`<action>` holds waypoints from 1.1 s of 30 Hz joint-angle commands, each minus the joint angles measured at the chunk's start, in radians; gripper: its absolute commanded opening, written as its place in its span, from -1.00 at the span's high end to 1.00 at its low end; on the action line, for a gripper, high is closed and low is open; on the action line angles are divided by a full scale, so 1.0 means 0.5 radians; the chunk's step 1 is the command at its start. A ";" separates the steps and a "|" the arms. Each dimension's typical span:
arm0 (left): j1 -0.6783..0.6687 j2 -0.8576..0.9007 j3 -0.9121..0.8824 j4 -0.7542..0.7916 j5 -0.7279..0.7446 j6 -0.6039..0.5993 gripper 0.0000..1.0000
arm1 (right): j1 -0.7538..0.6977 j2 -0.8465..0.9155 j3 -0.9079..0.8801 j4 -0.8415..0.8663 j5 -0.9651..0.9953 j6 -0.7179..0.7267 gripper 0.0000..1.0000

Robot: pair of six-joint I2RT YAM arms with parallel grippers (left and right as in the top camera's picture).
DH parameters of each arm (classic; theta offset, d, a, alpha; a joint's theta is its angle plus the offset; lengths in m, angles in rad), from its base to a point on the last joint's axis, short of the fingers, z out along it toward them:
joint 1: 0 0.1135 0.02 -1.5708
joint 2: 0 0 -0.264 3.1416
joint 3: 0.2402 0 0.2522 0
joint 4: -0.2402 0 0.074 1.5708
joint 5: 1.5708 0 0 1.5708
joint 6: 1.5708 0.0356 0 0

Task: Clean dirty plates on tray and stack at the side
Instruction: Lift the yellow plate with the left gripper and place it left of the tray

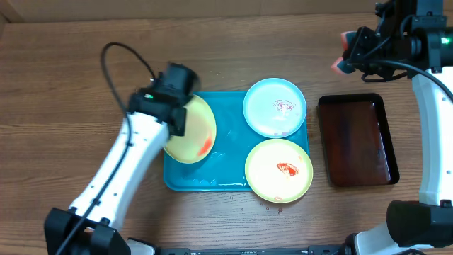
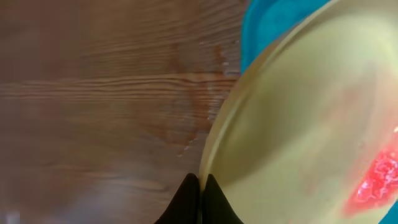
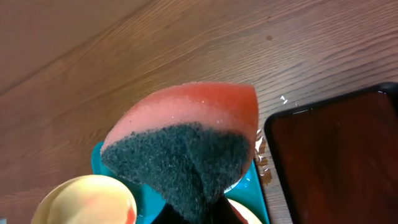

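Status, left side: my left gripper is clamped narrow on the rim of the first yellow-green plate. In the left wrist view both fingertips sit nearly together with the plate edge pinched between them. That plate is tilted, not flat. It sits at the left end of the turquoise tray, and its left part hangs out past the tray edge over the wooden table. It has a red smear on its face, toward the side away from my fingers.

The other two plates lie flat on the tray. The light blue plate is at the far right corner with a small reddish mark in its centre. The second yellow-green plate is at the near right corner with a red smear in the middle, and its front rim pokes over the tray's near edge. These two are just beside each other; I can't tell whether their rims touch.

Right side: my right gripper is closed on the sponge, which has a pink body and a dark scouring face turned to the wrist camera. It hangs near the far right of the table, beyond the dark red-brown tray and well apart from all three plates. The dark tray lies just right of the turquoise one, with a strip of bare wood between them.
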 commanded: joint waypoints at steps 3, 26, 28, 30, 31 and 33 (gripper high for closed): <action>-0.472 -0.060 -0.003 -0.124 -1.158 -0.523 0.92 | 0.005 -0.024 0.018 -0.003 -0.001 -0.036 0.92; -0.907 -0.060 -0.004 -0.072 -1.154 -0.552 0.92 | 0.005 -0.024 0.018 -0.018 0.005 -0.036 0.93; -0.838 -0.060 -0.004 -0.060 -0.817 -0.552 0.91 | 0.006 -0.024 0.018 -0.018 0.005 -0.036 0.93; -0.735 -0.060 -0.004 -0.046 -0.533 -0.552 0.92 | 0.006 -0.024 0.018 -0.018 0.005 -0.036 0.93; -0.668 -0.060 -0.004 -0.036 -0.408 -0.551 0.92 | 0.005 -0.024 0.018 -0.018 0.005 -0.037 0.93; -0.533 -0.060 -0.004 -0.011 -0.226 -0.528 0.92 | 0.005 -0.024 0.018 -0.018 0.005 -0.037 0.92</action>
